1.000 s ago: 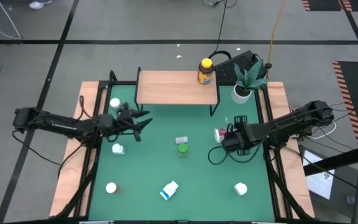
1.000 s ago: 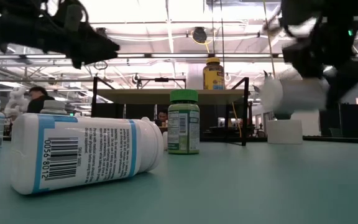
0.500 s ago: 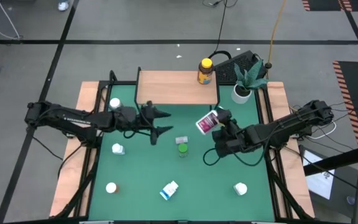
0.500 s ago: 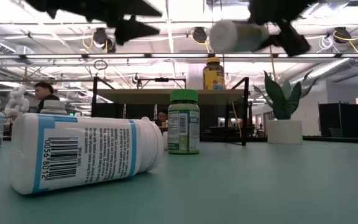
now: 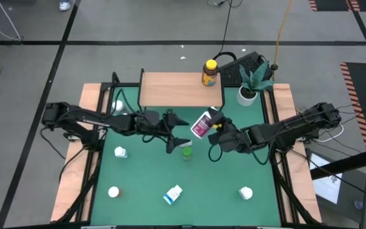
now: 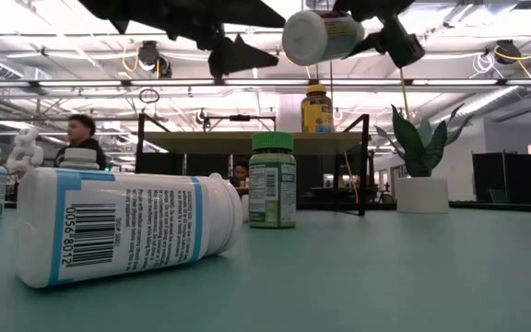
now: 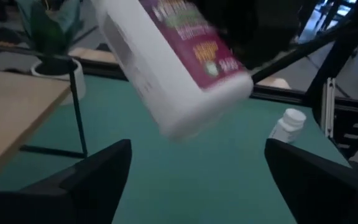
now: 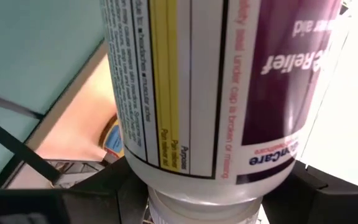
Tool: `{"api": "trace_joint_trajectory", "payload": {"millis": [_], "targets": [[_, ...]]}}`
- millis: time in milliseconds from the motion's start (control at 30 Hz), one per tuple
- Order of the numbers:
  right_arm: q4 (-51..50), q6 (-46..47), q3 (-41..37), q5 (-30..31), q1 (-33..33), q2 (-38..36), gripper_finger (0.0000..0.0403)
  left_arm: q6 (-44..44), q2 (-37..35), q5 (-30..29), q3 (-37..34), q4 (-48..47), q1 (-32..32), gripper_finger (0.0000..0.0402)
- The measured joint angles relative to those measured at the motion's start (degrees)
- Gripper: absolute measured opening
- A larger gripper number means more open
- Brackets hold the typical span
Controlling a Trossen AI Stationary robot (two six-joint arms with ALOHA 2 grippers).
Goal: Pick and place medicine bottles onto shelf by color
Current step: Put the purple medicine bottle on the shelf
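My right gripper (image 5: 216, 130) is shut on a white medicine bottle with a magenta label (image 5: 201, 124), holding it tilted in the air just in front of the shelf (image 5: 170, 90). The same bottle (image 7: 173, 68) hangs right ahead of my left gripper (image 5: 178, 135), whose fingers (image 7: 86, 180) stand wide open and apart from it. An amber bottle with a yellow cap (image 5: 210, 73) stands on the shelf's right end. A green bottle (image 5: 187, 153) stands on the mat below both grippers. A blue-labelled bottle (image 5: 173, 194) lies near the front.
White-capped bottles stand at the left (image 5: 121, 152), front left (image 5: 114, 191), front right (image 5: 245, 192) and back left (image 5: 117, 106). A white plant pot (image 5: 246, 95) stands beside the shelf's right legs. A person (image 6: 81, 138) is in the room behind.
My right gripper lifted the magenta-labelled bottle off the mat and carried it left towards the middle. My left gripper travelled right to meet it and opened wide.
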Motion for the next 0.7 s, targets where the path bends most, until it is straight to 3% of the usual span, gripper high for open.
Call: {"api": "trace_joint_trajectory", "payload": {"millis": [233, 500, 700], "targets": [[2.4, -3.2, 0.0, -0.6, -1.1, 0.0, 0.0233, -3.1, 0.6, 5.6, 1.1, 1.1, 1.6, 0.0379], [3.2, -14.3, 0.0, -9.2, -0.9, 0.0, 0.0234, -11.0, 0.6, 14.6, 1.1, 1.9, 7.6, 0.0379], [14.2, -20.1, 0.0, -11.0, -0.9, 0.0, 0.0235, -10.7, 0.6, 23.6, 1.2, 5.7, 7.9, 0.0379]]}}
